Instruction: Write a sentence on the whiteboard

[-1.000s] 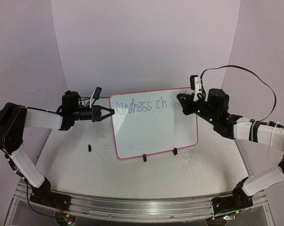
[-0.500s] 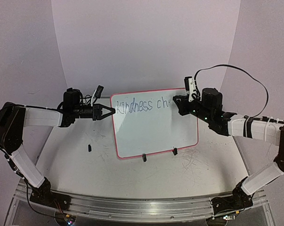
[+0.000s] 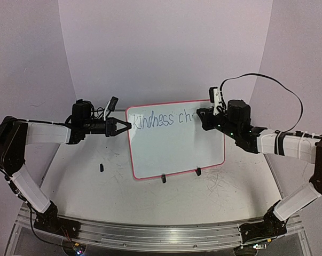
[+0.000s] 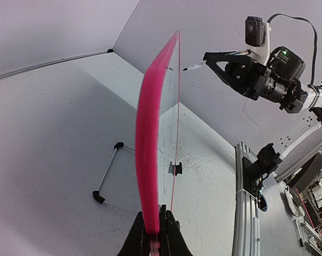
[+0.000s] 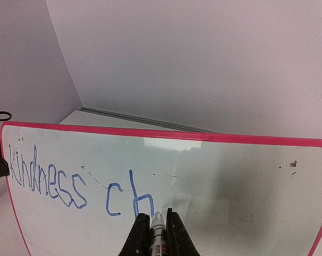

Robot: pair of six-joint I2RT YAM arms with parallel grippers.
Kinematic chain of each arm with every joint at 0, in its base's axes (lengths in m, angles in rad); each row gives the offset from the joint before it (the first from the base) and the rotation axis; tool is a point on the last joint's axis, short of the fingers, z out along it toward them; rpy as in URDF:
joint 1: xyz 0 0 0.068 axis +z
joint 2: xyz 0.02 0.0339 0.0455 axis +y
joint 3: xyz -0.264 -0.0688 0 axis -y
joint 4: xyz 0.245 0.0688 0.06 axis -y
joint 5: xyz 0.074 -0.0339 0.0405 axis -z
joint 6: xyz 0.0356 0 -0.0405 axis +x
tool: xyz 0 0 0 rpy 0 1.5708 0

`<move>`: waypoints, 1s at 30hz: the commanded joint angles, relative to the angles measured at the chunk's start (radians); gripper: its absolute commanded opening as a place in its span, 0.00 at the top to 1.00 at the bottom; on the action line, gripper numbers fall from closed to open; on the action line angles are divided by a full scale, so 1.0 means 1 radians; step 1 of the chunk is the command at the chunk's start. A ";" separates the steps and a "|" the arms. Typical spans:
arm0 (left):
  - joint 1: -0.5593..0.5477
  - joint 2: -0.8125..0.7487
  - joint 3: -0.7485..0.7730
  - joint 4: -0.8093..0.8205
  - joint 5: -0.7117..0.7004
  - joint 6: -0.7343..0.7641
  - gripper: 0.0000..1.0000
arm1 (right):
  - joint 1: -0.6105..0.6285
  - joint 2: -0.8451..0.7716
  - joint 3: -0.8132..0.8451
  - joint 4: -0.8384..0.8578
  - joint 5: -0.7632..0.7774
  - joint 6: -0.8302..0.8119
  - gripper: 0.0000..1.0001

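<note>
The whiteboard point(image 3: 177, 146), white with a pink-red frame, stands upright on two black clip feet mid-table. Blue handwriting, the sentence point(image 3: 163, 119), reads "Kindness ch" along its top point(image 5: 80, 186). My left gripper point(image 3: 127, 126) is shut on the board's left frame edge point(image 4: 150, 160), seen edge-on in the left wrist view, jaws pinching the pink rim point(image 4: 154, 234). My right gripper point(image 3: 199, 114) is shut on a marker point(image 5: 158, 234) whose tip hovers just off the board, right of the "h". From the left wrist view the marker tip point(image 4: 190, 68) shows just off the board's face.
A small black piece point(image 3: 101, 167) lies on the scuffed white tabletop point(image 3: 214, 186) left of the board. A wire stand leg with black ends point(image 4: 104, 178) sits behind the board. An aluminium rail point(image 3: 150, 232) runs along the near edge. A black cable point(image 3: 278, 85) loops above the right arm.
The right gripper with the marker has moved slightly left and down at the board's top right, and the "h" is unchanged. The left gripper keeps its hold unmoved.
</note>
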 commanded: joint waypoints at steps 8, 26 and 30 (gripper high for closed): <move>-0.018 -0.011 -0.005 0.010 -0.033 0.091 1.00 | 0.002 0.023 0.048 0.063 0.110 0.027 1.00; -0.018 -0.005 -0.001 0.010 -0.023 0.096 1.00 | 0.003 0.065 0.073 0.056 0.070 0.021 1.00; -0.018 -0.006 0.000 0.010 -0.022 0.097 1.00 | 0.002 0.056 0.051 0.044 0.055 0.032 1.00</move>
